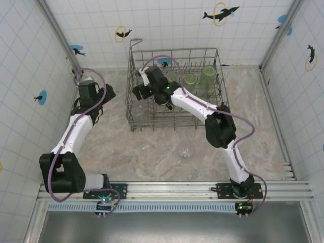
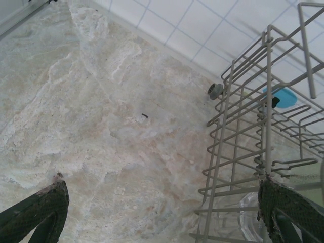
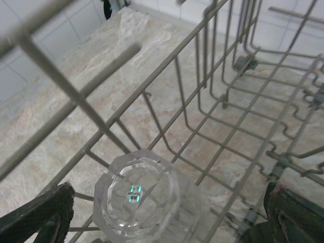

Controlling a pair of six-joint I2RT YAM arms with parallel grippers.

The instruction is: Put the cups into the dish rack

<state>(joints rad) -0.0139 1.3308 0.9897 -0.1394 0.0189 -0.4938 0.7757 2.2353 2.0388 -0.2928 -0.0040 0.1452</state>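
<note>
Grey metal wire dish rack (image 1: 152, 126) with tall open-grid sides is standing at the back of the pale marbled stone surface (image 1: 152, 152), and the right claw (image 3: 169, 200) is hanging inside its near-left corner. In the right wrist view a clear, colourless faceted tumbler (image 3: 137, 197) is sitting on the rack's wire floor, seemingly base up, between the two dark padded fingers (image 3: 50, 210). Those fingers are standing spread wide, one well to each side of the tumbler and not touching it. The claw is gripping nothing.

The step in hand looks like parting from a cup just set in place. Doing it well is calling for a straight lift out of the rack, keeping the fingers wide so neither pad is clipping the tumbler, and minding the slanted wires crossing close above the claw.

The left claw (image 2: 162, 202) is hovering over the surface just outside the rack's left wall, equally spread and empty. Two translucent green tumblers (image 1: 198, 78) are standing in the rack's far-right part. One more clear tumbler (image 1: 186, 150) is waiting on the surface in front, likely the next to load.
</note>
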